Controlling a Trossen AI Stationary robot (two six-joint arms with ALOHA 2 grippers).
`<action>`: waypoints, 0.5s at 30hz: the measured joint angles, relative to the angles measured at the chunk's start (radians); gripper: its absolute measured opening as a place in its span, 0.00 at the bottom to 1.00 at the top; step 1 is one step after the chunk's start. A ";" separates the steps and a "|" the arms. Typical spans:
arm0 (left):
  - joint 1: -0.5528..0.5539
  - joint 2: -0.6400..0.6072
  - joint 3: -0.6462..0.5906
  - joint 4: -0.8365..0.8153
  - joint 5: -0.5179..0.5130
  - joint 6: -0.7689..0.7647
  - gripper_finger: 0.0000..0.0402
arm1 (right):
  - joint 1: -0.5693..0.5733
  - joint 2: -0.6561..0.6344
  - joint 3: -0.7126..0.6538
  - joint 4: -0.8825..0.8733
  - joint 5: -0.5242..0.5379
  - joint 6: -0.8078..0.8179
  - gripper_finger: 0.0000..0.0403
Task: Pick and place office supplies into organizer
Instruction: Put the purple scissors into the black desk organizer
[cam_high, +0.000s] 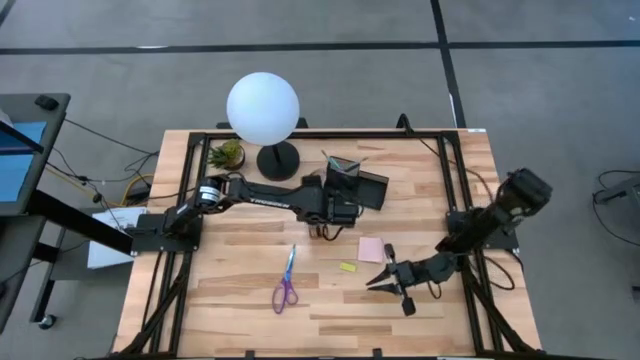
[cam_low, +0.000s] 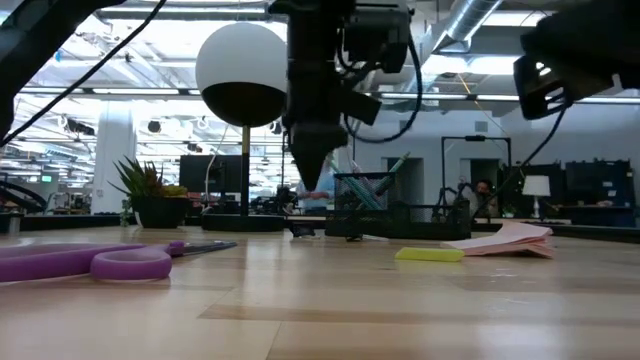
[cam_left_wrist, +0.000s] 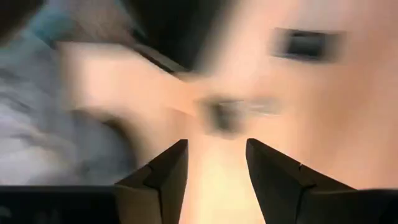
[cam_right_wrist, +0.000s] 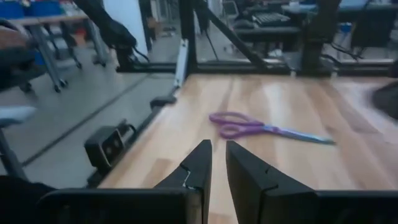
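The scissors (cam_high: 286, 281) lie flat on the table (cam_high: 230, 300) — stiff, light, probably best pinched at the pivot; left gripper (cam_high: 326, 232) open and empty, right gripper (cam_high: 377, 283) nearly closed, empty

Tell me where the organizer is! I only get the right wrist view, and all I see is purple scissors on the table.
Observer: The black organizer stands next to the white globe lamp, past the scissors.
Operator: What's the other arm doing?
Observer: The left gripper hangs open and empty just in front of the organizer.
Operator: Is there more stuff to pick up?
Observer: Yes, a pink sticky pad and a small yellow piece lie close to the right gripper.
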 joint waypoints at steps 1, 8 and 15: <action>-0.002 -0.001 -0.007 0.003 0.089 -0.043 0.39 | 0.000 -0.027 0.000 -0.048 0.007 0.000 0.10; -0.108 0.000 -0.041 0.025 0.239 -0.054 0.39 | 0.026 -0.174 0.000 -0.430 0.081 0.069 0.10; -0.252 -0.160 -0.008 -0.251 0.039 -0.236 0.39 | 0.107 -0.355 0.000 -0.677 0.259 -0.038 0.10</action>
